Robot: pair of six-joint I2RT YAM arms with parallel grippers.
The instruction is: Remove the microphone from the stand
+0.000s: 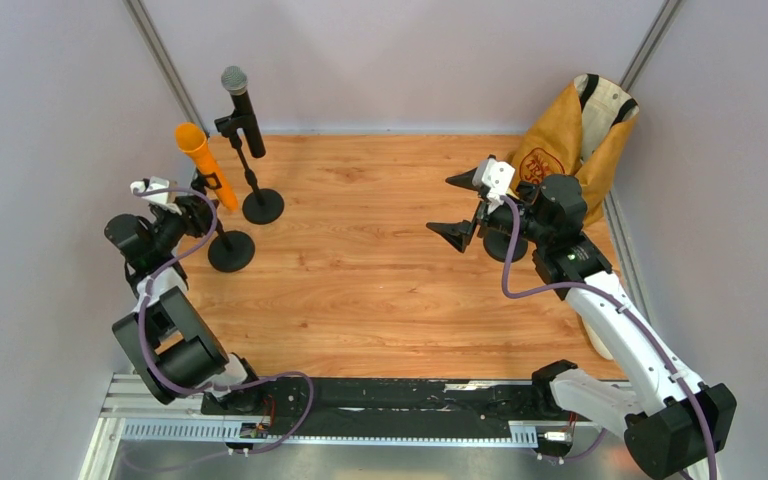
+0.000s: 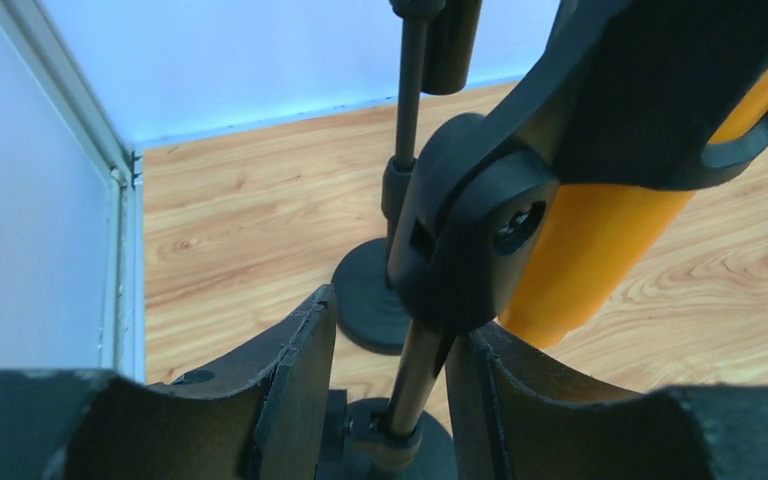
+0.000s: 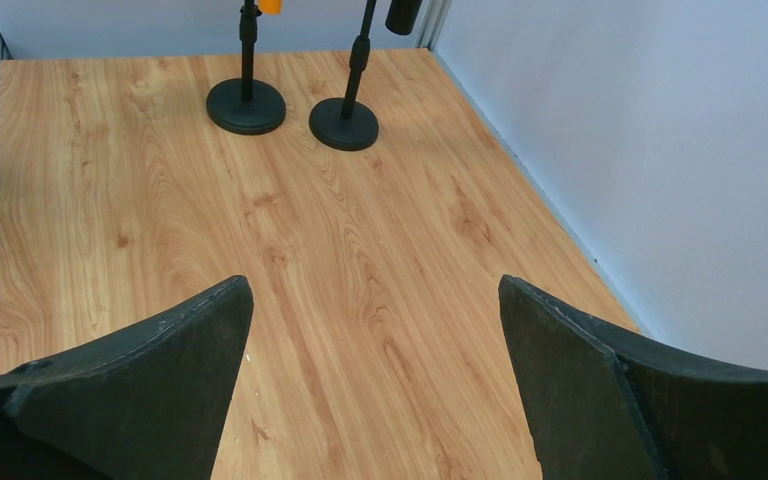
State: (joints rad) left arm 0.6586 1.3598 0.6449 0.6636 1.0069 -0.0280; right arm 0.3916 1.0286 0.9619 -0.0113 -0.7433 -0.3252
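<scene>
An orange microphone (image 1: 205, 160) sits tilted in the black clip of the nearer stand (image 1: 231, 250). A black microphone with a grey head (image 1: 243, 110) sits in the farther stand (image 1: 263, 206). My left gripper (image 1: 200, 205) is open around the nearer stand's pole (image 2: 415, 370), just below the clip joint (image 2: 470, 235). The right finger lies next to the pole and a gap shows on the left side. The orange microphone (image 2: 600, 240) hangs just above the right finger. My right gripper (image 1: 447, 205) is wide open and empty over the table's right half, far from both stands.
A tan bag (image 1: 570, 140) leans in the back right corner behind the right arm. Grey walls close in the wooden table (image 1: 380, 270) on the left, back and right. Both stand bases (image 3: 246, 105) (image 3: 343, 123) show far off in the right wrist view.
</scene>
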